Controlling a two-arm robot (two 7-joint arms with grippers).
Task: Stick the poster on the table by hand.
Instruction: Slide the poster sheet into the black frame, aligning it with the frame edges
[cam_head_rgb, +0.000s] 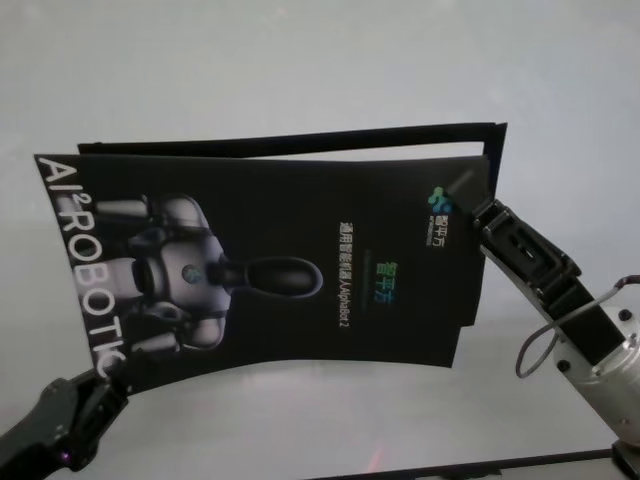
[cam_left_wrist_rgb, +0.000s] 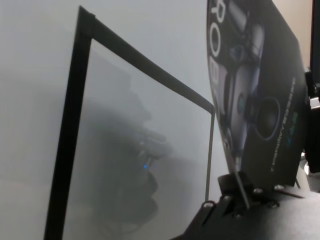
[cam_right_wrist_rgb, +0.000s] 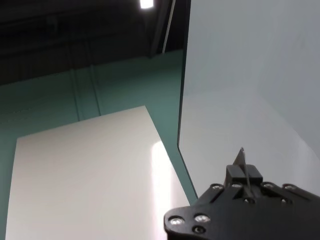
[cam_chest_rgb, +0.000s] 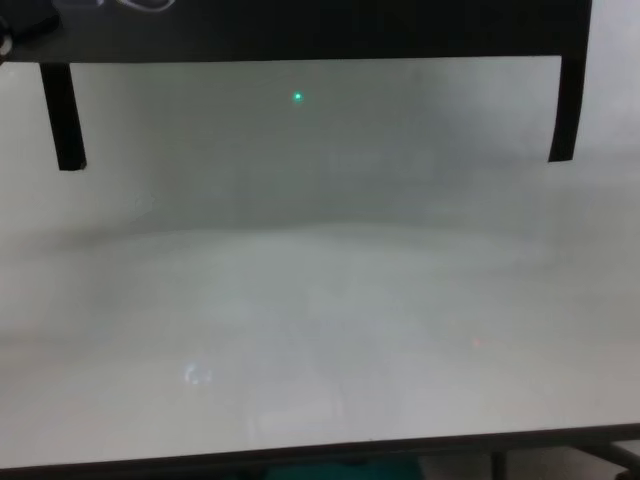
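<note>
Held above the pale surface (cam_head_rgb: 300, 60), the poster (cam_head_rgb: 300, 270) hangs between the left gripper (cam_head_rgb: 100, 375) at its near-left corner and the right gripper (cam_head_rgb: 480, 212) at its far-right corner, jaws pinched on it.

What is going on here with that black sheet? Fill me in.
The robot is holding the poster up over the table with both arms. The left gripper pinches its near left corner and the right gripper pinches its far right corner. The sheet sags between them and is not yet lying flat on the table. The sides of a black frame show beyond its edge, and nothing appears stuck down yet.
</note>
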